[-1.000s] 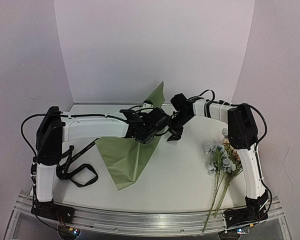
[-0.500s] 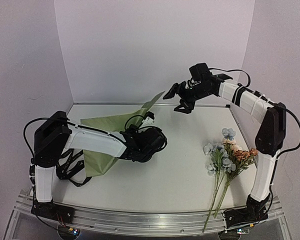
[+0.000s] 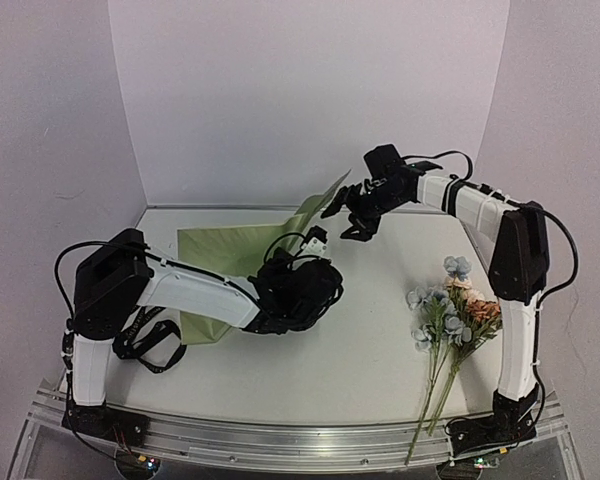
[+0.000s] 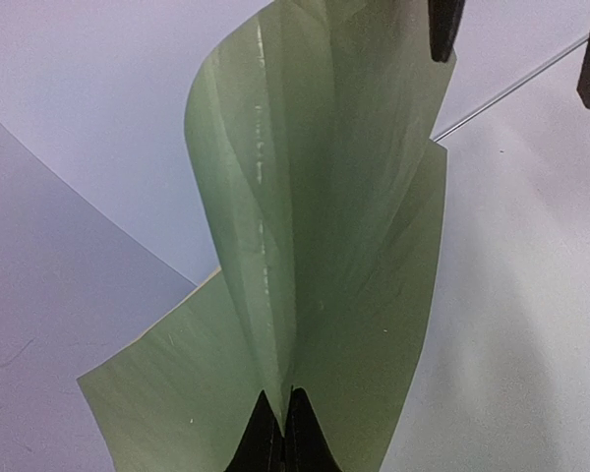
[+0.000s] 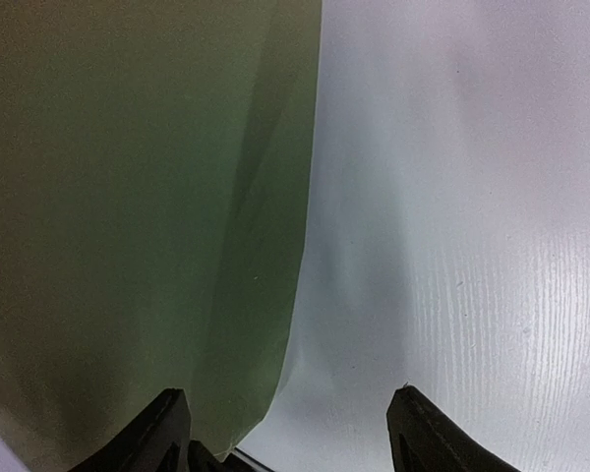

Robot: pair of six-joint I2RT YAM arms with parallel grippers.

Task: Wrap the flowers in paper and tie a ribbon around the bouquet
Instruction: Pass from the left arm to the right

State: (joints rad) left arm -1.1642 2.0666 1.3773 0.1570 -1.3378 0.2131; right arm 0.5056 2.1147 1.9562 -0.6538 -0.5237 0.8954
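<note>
Left claw [image 4: 283,428] is clamped together on the paper [image 4: 315,246], mid-frame in the overhead view, low over the tabletop [image 3: 380,350]. The olive sheet rises from the pinch, its far corner standing up toward upper centre. Right claw [image 3: 348,218] is at that corner, fingers apart; the paper edge is close by one finger, can't tell if touching. Flowers [image 3: 445,315] lie flat at lower right, stems toward the bottom edge, well apart from the paper. Ribbon [image 3: 145,342] is looped at lower left, just beside the sheet.

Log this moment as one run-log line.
left gripper: shut on paper | right gripper: open, astride paper edge | flowers: on table, unwrapped | ribbon: on table, unused
</note>
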